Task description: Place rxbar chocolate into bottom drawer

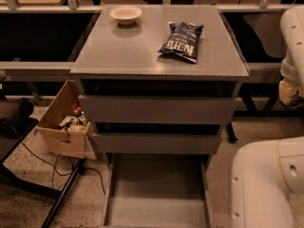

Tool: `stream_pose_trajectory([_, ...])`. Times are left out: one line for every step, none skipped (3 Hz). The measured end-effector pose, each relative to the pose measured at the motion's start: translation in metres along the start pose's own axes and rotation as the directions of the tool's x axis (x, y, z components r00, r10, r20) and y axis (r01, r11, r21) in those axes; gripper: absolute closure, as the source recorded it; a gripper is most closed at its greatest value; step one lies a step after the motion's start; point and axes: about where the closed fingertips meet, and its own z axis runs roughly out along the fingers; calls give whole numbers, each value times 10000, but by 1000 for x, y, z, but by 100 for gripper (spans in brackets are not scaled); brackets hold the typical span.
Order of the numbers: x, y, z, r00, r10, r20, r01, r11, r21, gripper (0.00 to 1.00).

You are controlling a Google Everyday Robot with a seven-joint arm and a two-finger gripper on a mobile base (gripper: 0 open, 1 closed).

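The bottom drawer (156,194) stands pulled out at the foot of the grey cabinet, and its flat grey floor is bare. The rxbar chocolate is not visible anywhere in the camera view. My arm comes down at the right edge. Its pale lower end, where the gripper (290,92) sits, hangs to the right of the cabinet at about the height of the upper drawer and is cut off by the frame edge. It is well above and to the right of the bottom drawer.
A dark blue chip bag (181,41) and a pale bowl (125,14) lie on the cabinet top (123,56). Two drawers (156,109) above the bottom one are closed. An open cardboard box (64,127) stands left of the cabinet. A white part of my arm fills the lower right.
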Motion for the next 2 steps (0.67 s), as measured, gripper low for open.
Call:
stream_pose_trajectory([44,-49,62,9882,-148,-1524,403,9854,1653,100])
stream_pose_trajectory([75,-49,122,9713,-1303,-1988,1639,9729,1631,100])
